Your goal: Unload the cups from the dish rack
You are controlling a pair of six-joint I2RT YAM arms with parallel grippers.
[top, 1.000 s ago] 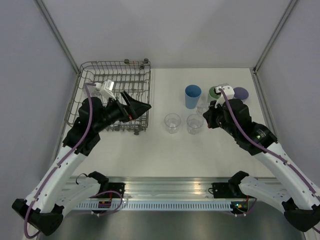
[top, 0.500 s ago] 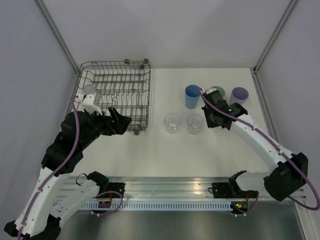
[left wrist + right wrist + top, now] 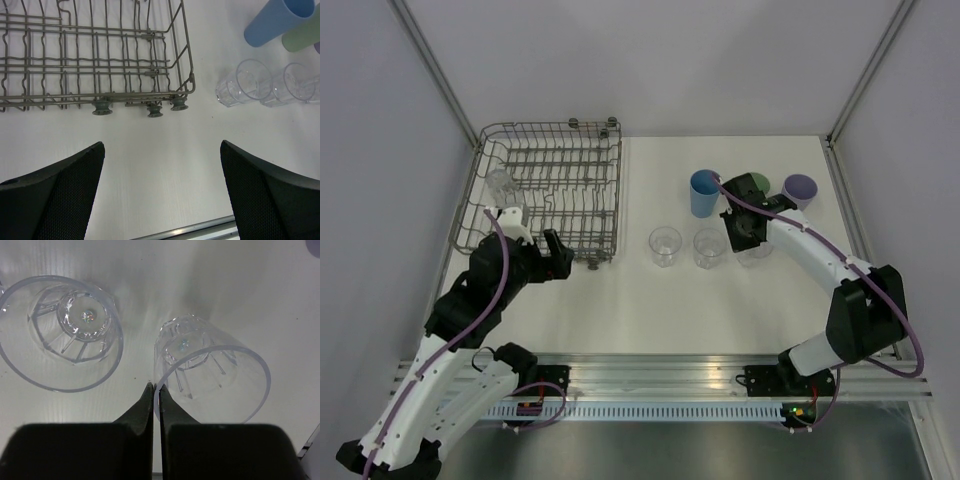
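"Grey metal wire dish rack (image 3: 548, 126), upright tines, dark feet: holding what?"

"One clear tumbler (image 3: 500, 186), by its left wall. On the white table (image 3: 650, 310) stand a blue plastic cup (image 3: 703, 192), a green plastic cup (image 3: 756, 183), a lilac plastic cup (image 3: 801, 187) and three clear ones in a row."

"Grippers?"

"Right gripper (image 3: 156, 388) pinches the rightmost faceted clear tumbler (image 3: 212, 375) by its rim. Left gripper (image 3: 160, 150) gapes wide near the rack's feet."

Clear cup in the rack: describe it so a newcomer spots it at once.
Start at the grey wire dish rack on the left of the white table. Against its left wall, about midway along, sits a small clear cup. It is the only cup inside the rack; the other clear cups stand on the table to the rack's right.
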